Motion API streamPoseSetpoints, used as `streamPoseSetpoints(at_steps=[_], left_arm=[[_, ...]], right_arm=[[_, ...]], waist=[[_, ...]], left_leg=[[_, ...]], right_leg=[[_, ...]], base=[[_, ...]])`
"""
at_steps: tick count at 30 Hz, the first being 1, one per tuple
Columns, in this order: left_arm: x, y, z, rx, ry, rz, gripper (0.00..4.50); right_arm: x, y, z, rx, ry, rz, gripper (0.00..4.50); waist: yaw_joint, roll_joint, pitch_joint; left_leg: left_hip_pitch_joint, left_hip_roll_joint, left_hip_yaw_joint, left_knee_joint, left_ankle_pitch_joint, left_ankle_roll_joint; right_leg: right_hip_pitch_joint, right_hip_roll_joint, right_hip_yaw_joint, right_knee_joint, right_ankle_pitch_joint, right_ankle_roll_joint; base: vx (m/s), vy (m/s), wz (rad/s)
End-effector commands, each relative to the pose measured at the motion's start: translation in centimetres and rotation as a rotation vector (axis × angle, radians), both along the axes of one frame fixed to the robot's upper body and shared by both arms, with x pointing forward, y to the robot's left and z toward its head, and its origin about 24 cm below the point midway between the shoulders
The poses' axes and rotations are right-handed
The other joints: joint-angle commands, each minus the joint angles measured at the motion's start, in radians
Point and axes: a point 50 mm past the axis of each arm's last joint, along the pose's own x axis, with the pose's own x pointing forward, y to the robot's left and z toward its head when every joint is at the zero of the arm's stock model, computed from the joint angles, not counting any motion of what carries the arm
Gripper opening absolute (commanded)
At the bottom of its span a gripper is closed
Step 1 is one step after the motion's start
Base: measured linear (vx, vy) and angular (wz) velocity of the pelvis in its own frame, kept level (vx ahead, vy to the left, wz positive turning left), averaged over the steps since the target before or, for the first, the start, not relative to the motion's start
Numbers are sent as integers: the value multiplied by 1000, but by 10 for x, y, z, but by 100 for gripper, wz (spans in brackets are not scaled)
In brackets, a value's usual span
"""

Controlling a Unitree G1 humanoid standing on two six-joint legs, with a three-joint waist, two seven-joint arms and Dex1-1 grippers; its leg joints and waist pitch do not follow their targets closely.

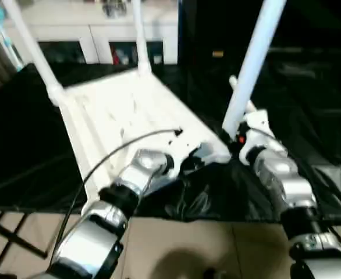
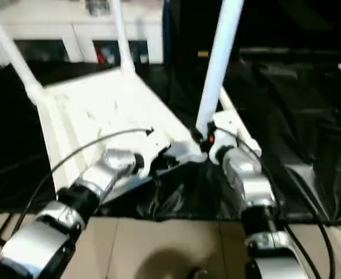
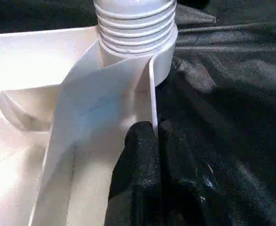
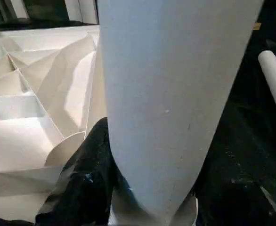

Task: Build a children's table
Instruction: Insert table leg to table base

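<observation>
**Black-covered bench under an upturned white tabletop**

The bench (image 1: 36, 145) is draped in glossy black sheeting, crumpled into folds along its near edge (most of all at the middle). Lying directly on it is the children's table (image 1: 124, 110), upside down, ribbed underside up, stretching from the near middle toward the far left. A loose white leg (image 4: 274, 80) lies on the black cover just beside the tabletop's near right corner.

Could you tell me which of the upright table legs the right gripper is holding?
The near-right leg, the one closest to the camera: the right gripper clasps its base at the tabletop corner. The two far legs stand untouched.
</observation>
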Motion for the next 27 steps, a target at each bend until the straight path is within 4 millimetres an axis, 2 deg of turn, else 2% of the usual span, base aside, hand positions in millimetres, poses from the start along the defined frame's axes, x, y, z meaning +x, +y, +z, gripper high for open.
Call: streamPoseSetpoints(at_steps=[1, 2, 3, 4, 5, 6, 7, 8, 9, 10, 11, 12, 13, 14, 15, 16, 17, 18, 19, 20, 21, 22, 23, 24, 25, 27], left_arm=[[6, -17, 31, -71, -125, -81, 0], [6, -17, 31, -69, -125, -75, 0], [7, -16, 30, -64, -125, -68, 0], [7, -16, 30, -64, -125, -68, 0], [7, -14, 30, -59, -128, -67, 0], [7, -14, 30, -58, -128, -67, 0], [7, -12, 30, -55, -129, -70, 0], [7, -12, 30, -55, -129, -70, 0], [7, -11, 30, -54, -129, -77, 0], [7, -10, 30, -52, -130, -84, 0], [6, -8, 30, -49, -130, -93, 0], [5, -5, 29, -44, -130, -114, 0], [5, -4, 29, -43, -129, -123, 0], [5, -4, 29, -43, -129, -123, 0], [5, -3, 29, -43, -130, -124, 0], [5, -1, 29, -42, -130, -127, 0], [4, 0, 28, -41, -130, -133, 0], [4, 2, 28, -39, -130, -136, 0], [4, 3, 28, -38, -131, -138, 0], [3, 5, 28, -35, -130, -144, 0], [3, 6, 27, -33, -129, -147, 0], [3, 7, 27, -31, -129, -152, 0], [2, 8, 26, -29, -129, -157, 0], [2, 8, 26, -29, -129, -157, 0], [2, 9, 26, -28, -128, -159, 0], [1, 11, 26, -26, -127, -163, 0]], right_arm=[[-24, 3, -55, -51, 261, 31, 186], [-24, 4, -56, -56, 259, 33, 186], [-23, 5, -56, -56, 261, 41, 186], [-23, 5, -56, -56, 261, 41, 186], [-22, 5, -55, -70, 257, 52, 186], [-22, 5, -55, -72, 256, 53, 186], [-22, 5, -55, -74, 254, 62, 186], [-22, 5, -55, -74, 254, 62, 186], [-21, 5, -54, -91, 247, 70, 186], [-21, 5, -53, -90, 236, 82, 186], [-20, 5, -51, -87, 222, 99, 186], [-19, 6, -46, -81, 189, 119, 186], [-17, 5, -44, -67, 174, 124, 186], [-17, 5, -44, -67, 174, 124, 186], [-17, 6, -41, -54, 167, 134, 186], [-16, 6, -38, -44, 150, 148, 242], [-14, 6, -35, -32, 140, 160, 242], [-13, 6, -33, -26, 130, 170, 242], [-13, 5, -31, -24, 125, 176, 256], [-13, 5, -30, -22, 122, 190, 263], [-13, 5, -29, -22, 120, 199, 282], [-13, 4, -29, -26, 116, 207, 288], [-13, 4, -29, -23, 118, 215, 296], [-13, 4, -29, -23, 118, 215, 308], [-14, 4, -29, -21, 116, 227, 320], [-14, 3, -28, -14, 114, 237, 328]], waist=[[-10, 8, -36], [-4, 4, -35], [0, -24, -28], [-4, -38, -36], [-13, -51, -34], [-23, -36, -39], [-35, 4, -48], [-19, 24, -42], [19, 52, -42], [12, -15, -35], [15, -65, -4], [-15, -75, -19], [-26, -37, -42], [-34, -21, -61], [-28, 8, -63], [-18, -1, -68], [-9, -29, -54], [-7, -40, -54], [-7, -50, -65], [-5, -54, -75], [3, -45, -85], [3, -45, -89], [10, -49, -92], [10, -51, -93], [15, -57, -104], [20, -57, -105]], left_leg=[[-11, 74, -22, -155, -719, 32], [-16, 84, -24, -168, -757, 26], [39, 36, 13, -134, -734, 15], [72, -11, 31, -76, -620, 16], [87, -56, 57, 0, -416, 41], [60, -48, 50, -3, -390, 55], [8, 14, 13, -53, -450, 48], [-53, 78, -24, -120, -585, 43], [-33, 108, -17, -189, -726, 33], [21, 52, -12, -149, -717, 10], [177, -86, 80, 81, -417, 9], [150, -99, 78, 101, -355, 36], [56, -36, 41, 10, -374, 56], [17, -4, 12, -31, -383, 46], [-24, 68, -40, -90, -464, 48], [13, 75, -33, -107, -450, 47], [32, 7, 10, -84, -372, 24], [31, -11, 22, -75, -326, 30], [6, -13, 20, -73, -235, 57], [-7, -7, 17, -76, -173, 72], [-13, 8, 12, -77, -55, 104], [-15, 16, 13, -72, 26, 139], [-5, 11, 23, -64, 47, 164], [-3, 11, 26, -63, 56, 179], [-23, 4, 25, -52, 135, 234], [-19, 7, 26, -48, 178, 273]], right_leg=[[62, -11, 30, -7, -412, -3], [69, -11, 48, 24, -377, -12], [4, -2, 56, -40, -533, -16], [-33, -11, 35, -93, -678, 17], [-60, -17, -25, -156, -871, 98], [-27, -23, -54, -159, -874, 137], [55, -30, -73, -111, -714, 167], [118, -41, -15, 39, -527, 110], [77, -20, 71, 117, -147, -25], [37, -17, 81, 25, -363, -4], [-177, 14, -20, -205, -994, 120], [-153, -2, -31, -182, -1094, 135], [-4, -60, -42, -134, -981, 166], [43, -73, -17, -80, -818, 163], [85, -67, 21, 5, -544, 109], [43, -65, 65, 7, -301, 2], [5, -54, 61, -47, -397, -65], [4, -45, 62, -52, -491, -68], [21, -46, 75, -43, -579, -71], [31, -51, 86, -33, -547, -86], [27, -52, 96, -8, -403, -145], [18, -43, 100, 15, -243, -206], [5, -39, 107, 23, -179, -248], [1, -37, 110, 26, -158, -270], [17, -40, 113, 47, -64, -309], [9, -40, 113, 54, -17, -331]], base=[[0, 0, 0], [0, 0, 0], [11, -58, 23], [49, -84, 21], [49, -84, 21], [40, -57, -13], [107, 32, -32], [107, 32, -32], [116, 23, -15], [92, -55, 26], [92, -55, 26], [102, -39, 10], [120, 76, -34], [120, 76, -34], [99, 52, -14], [45, -45, 27], [45, -45, 27], [61, -21, 39], [54, 4, 16], [54, 4, 16], [57, 2, 4], [60, -13, 10], [60, -13, 10], [70, -16, 17], [62, -20, 10], [31, -10, 5]])
